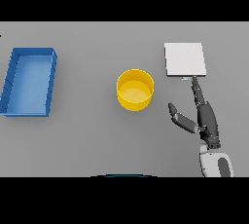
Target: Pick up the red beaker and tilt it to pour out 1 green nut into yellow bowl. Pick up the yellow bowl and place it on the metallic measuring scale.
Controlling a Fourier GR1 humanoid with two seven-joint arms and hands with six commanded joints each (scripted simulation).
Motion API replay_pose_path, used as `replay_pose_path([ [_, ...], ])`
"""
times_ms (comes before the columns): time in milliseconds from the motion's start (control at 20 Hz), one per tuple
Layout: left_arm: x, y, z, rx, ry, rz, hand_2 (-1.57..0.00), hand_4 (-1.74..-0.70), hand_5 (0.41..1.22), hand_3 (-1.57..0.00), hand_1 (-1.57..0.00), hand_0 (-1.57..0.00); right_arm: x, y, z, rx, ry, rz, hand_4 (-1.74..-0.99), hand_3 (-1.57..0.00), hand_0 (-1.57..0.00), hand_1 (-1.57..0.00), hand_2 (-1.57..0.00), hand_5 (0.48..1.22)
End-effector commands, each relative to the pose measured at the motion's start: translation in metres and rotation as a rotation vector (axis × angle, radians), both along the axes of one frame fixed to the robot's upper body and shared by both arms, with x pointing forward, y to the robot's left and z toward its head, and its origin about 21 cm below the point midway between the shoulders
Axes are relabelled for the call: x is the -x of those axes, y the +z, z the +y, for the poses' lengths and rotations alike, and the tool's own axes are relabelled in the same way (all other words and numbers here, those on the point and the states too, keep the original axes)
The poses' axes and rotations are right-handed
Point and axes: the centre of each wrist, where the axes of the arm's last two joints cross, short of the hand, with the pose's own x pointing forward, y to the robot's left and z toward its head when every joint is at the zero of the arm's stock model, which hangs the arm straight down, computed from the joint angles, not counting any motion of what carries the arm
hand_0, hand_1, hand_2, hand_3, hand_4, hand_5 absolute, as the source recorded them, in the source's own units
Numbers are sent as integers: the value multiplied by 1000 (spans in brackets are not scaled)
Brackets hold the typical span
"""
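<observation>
From the head view, the grey table [97, 135] carries three things set well apart from one another. At the left lies a blue tray [50, 79], a rectangular bin with raised walls, its long side running away from the robot and slightly skewed; nothing shows inside it. Near the middle stands the yellow bowl [135, 90], upright, round and fairly deep, its inner floor visible (no nut can be made out in it). To the right and a little farther back sits the metallic measuring scale [185, 59], a flat pale square plate with a small strip at its near edge; its top is bare, and the bowl stands on the table beside it, not touching it.

The right hand [205, 117] comes in from the lower right on a white and grey forearm. Its fingers are straight and stretched forward, with the tips reaching just to the scale's near edge, by the small strip; whether they actually touch it cannot be told. The thumb [179, 117] is spread out to the side, pointing toward the bowl but well clear of it. The hand holds nothing.

The red beaker does not show anywhere in this view, and neither does the left hand.
</observation>
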Motion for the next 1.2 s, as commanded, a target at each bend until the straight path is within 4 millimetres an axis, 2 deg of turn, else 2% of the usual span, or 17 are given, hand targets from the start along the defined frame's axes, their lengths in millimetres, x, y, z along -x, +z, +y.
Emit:
replay_pose_path([
  [0,8,-11,6,53,42,-8,-1570,-1740,1221,-1451,-1571,-1571,1,1,-3,12,5,-2,-1209,1,1,1,1,620],
  [300,61,-73,13,198,192,33,-1571,-1741,1221,-1452,-1571,-1571,3,-1,1,30,10,19,-1210,1,1,1,1,660],
  [400,76,-95,19,228,221,57,-1571,-1741,1221,-1449,-1571,-1571,0,5,2,26,14,5,-1217,1,1,1,1,664],
  [600,93,-116,14,270,249,75,-1571,-1741,1221,-1509,-1571,-1571,0,5,-5,27,18,4,-1217,1,1,1,1,666],
  [750,95,-131,14,289,280,100,-1571,-1741,1117,-1539,-1571,-1571,2,0,1,39,19,10,-1207,1,1,1,1,665],
  [850,96,-132,21,263,294,117,-1571,-1741,967,-1551,-1571,-1571,5,1,-1,34,27,-6,-1205,1,1,1,1,664],
  [900,98,-132,21,244,280,133,-1571,-1667,908,-1555,-1571,-1571,6,3,1,30,28,-28,-1202,1,1,1,1,667],
  [950,101,-135,18,238,256,171,-1571,-1530,865,-1503,-1571,-1571,4,3,3,35,21,-11,-1197,1,1,1,1,664],
  [1000,103,-135,15,236,225,214,-1432,-1374,830,-1362,-1449,-1564,6,3,2,30,17,0,-1192,1,1,1,1,663],
  [1050,107,-133,14,246,193,252,-1187,-1229,803,-1129,-1180,-1457,8,-1,-1,33,17,9,-1188,1,1,1,1,663],
  [1150,110,-128,20,253,170,319,-767,-1034,758,-722,-755,-932,9,0,2,33,22,-13,-1185,1,1,1,1,665],
])
